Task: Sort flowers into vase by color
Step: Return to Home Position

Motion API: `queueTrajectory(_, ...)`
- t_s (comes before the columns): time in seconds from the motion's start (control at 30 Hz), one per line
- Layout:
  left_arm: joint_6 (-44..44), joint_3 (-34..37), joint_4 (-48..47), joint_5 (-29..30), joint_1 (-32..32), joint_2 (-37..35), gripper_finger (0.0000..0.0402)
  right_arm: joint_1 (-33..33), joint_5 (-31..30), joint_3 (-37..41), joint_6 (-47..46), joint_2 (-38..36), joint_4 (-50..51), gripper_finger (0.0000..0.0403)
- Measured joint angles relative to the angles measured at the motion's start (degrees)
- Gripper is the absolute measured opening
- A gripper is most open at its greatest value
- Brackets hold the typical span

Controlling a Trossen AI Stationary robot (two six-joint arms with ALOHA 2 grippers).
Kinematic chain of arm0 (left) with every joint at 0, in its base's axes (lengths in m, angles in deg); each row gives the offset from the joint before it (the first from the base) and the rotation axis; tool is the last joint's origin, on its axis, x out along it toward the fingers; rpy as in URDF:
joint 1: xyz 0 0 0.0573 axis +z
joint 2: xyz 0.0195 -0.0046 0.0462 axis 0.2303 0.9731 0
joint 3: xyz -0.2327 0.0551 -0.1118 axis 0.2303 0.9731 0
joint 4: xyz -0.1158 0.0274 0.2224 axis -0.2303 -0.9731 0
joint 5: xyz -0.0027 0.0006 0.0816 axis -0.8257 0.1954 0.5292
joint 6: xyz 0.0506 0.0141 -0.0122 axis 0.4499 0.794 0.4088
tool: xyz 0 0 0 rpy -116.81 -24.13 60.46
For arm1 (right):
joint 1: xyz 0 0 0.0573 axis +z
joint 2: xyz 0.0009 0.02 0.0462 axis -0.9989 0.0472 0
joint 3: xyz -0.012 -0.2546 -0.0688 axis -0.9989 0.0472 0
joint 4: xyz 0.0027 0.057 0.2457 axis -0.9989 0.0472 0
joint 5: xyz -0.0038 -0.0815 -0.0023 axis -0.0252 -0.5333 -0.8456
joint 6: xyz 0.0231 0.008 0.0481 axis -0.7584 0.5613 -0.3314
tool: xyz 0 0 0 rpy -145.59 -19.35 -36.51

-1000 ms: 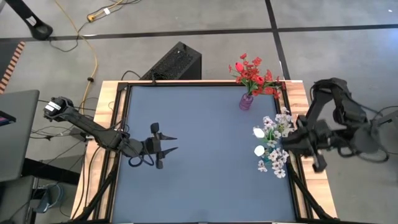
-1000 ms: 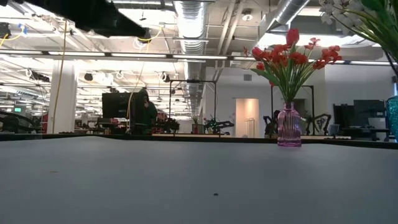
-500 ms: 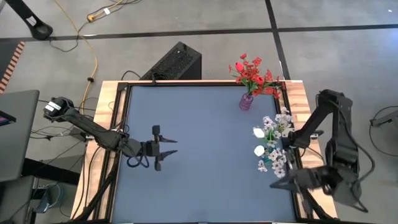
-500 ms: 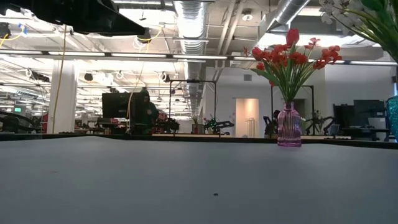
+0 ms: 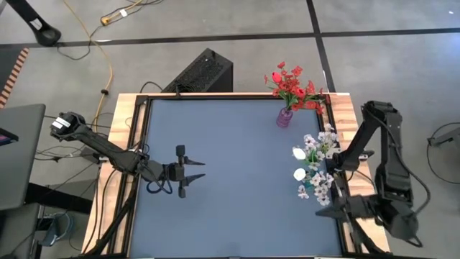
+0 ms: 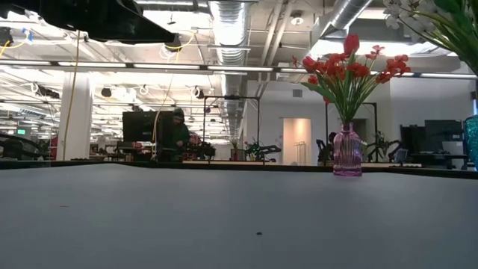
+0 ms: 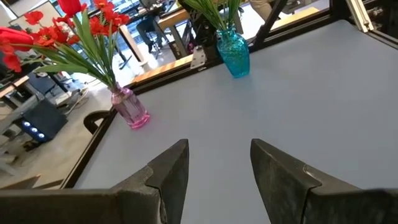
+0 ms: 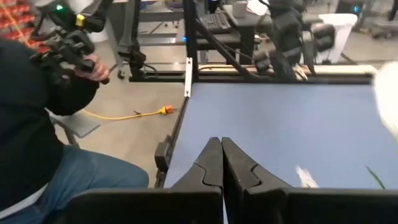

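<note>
The red flowers [image 5: 291,83] stand with their stems in a pink vase [image 5: 284,118] at the table's far right; they also show in the low view [image 6: 351,66] and the left wrist view [image 7: 87,31]. The white flowers [image 5: 316,164] stand in a teal vase [image 7: 234,47] by the right edge. My left gripper [image 5: 195,170] is open and empty at the table's left middle, pointing toward the vases [image 7: 214,168]. My right gripper [image 5: 318,211] is shut and empty [image 8: 221,155], near the table's right near corner, just nearer than the white flowers.
The table's wooden frame [image 5: 345,108] runs close behind both vases. A black box [image 5: 201,72] sits on the floor beyond the far edge. A person [image 8: 37,118] in dark top and jeans sits off the table in the right wrist view. The table's middle [image 5: 244,180] is bare.
My right arm has drawn back from beside the white flowers and folded down toward the table's near right corner, its gripper swinging toward the near edge. The flowers and vases have stayed in place.
</note>
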Motion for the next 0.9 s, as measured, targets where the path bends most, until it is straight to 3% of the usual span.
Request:
queueTrajectory(0.17, -0.3, 0.0, 0.3, 0.0, 0.0, 0.0, 0.0163, 0.2, 0.8, 9.0, -1.4, -7.5, -4.5, 0.0017)
queueTrajectory(0.43, -3.4, 0.0, 0.7, 0.0, 0.0, 0.0, 0.0163, 10.6, -0.4, 19.4, 11.4, -18.5, -17.8, 0.0017)
queueTrajectory(0.7, -4.1, 0.0, 4.1, 0.0, 0.9, 0.0, 0.0163, 18.8, 0.0, 27.2, 25.7, -21.1, -30.7, 0.0022)
queueTrajectory(0.9, -7.1, 0.0, 6.9, -1.9, 3.0, 0.0, 0.0163, 23.2, -0.2, 34.4, 27.9, -22.0, -35.6, 0.0019)
